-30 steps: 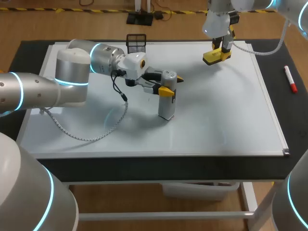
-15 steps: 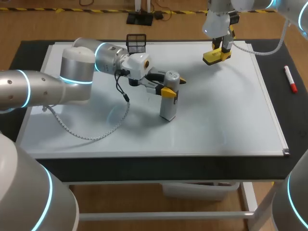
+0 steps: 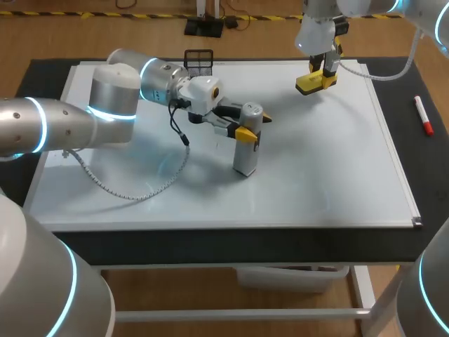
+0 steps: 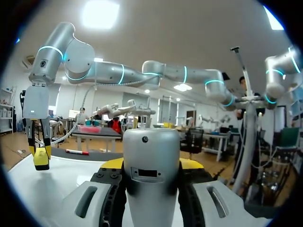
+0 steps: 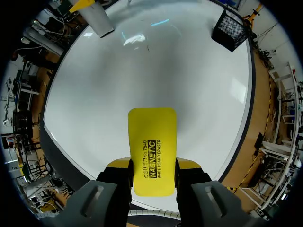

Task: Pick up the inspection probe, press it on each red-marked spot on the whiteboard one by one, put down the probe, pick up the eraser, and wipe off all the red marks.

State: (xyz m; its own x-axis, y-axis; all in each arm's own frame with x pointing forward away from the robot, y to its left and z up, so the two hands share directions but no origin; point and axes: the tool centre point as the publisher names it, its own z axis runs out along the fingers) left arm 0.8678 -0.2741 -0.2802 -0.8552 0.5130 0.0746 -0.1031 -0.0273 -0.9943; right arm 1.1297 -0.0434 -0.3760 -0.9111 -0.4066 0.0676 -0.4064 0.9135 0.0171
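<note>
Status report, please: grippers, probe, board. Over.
Left gripper shut on probe, upright on whiteboard. Right gripper shut on eraser. One red mark visible.

Bright, even light from overhead throws soft shadows on the whiteboard (image 3: 337, 154) beneath my left arm (image 3: 70, 126), beside the probe (image 3: 245, 151) in my left gripper (image 3: 251, 126) and under the eraser (image 3: 315, 82), with pale glare streaks near the probe.

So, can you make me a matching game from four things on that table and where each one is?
1 inspection probe
2 eraser
3 red marker
4 black mesh basket

A beside the whiteboard, on the dark tabletop
B in the right gripper
C at the whiteboard's far edge
D upright in the left gripper

Pairs: 1-D, 2-B, 3-A, 4-C
</note>
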